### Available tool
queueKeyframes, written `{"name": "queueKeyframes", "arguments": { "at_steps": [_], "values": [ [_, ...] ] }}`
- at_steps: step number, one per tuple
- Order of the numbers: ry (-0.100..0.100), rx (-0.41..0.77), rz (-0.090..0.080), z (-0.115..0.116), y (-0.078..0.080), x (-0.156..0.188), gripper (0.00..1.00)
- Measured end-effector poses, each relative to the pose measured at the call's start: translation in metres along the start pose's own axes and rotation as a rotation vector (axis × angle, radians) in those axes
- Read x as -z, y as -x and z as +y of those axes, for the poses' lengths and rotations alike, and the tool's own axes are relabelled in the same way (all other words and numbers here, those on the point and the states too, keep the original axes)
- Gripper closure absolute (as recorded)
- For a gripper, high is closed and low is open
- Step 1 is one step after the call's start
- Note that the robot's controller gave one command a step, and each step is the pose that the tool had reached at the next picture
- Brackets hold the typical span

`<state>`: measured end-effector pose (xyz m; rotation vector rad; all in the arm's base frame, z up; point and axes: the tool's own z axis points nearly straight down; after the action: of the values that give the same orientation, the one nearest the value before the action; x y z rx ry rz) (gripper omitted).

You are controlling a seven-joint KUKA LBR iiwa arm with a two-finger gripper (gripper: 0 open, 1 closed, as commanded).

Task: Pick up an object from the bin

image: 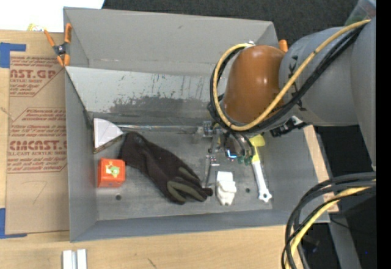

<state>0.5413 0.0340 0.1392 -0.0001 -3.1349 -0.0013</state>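
My gripper point(213, 162) hangs low in the right half of the bin, just under the arm's orange cover. Its tip is right above a small white lumpy piece point(225, 188) and close to the fingertip end of a dark brown glove point(160, 167), which lies stretched across the bin floor. A silver wrench point(261, 183) lies just right of the gripper. A yellow thing point(257, 140) peeks out beside the wrench's upper end, mostly hidden by the arm. Nothing shows held in the gripper.
An orange block point(111, 172) sits by the bin's left wall. Above it, a white triangular piece point(105, 132) leans in the left corner. The arm and its cables cover the bin's right rear part.
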Motion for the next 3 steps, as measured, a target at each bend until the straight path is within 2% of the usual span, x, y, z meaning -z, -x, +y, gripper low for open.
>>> {"name": "queueKeyframes", "arguments": {
  "at_steps": [1, 2, 3],
  "values": [
    [0.0, 0.0, -0.007, 0.0, 0.002, 0.005, 0.0],
    [0.0, 0.259, -0.006, 0.037, -0.014, -0.056, 0.0],
    [0.001, 0.305, -0.002, 0.044, -0.019, -0.067, 0.0]
  ]
}}
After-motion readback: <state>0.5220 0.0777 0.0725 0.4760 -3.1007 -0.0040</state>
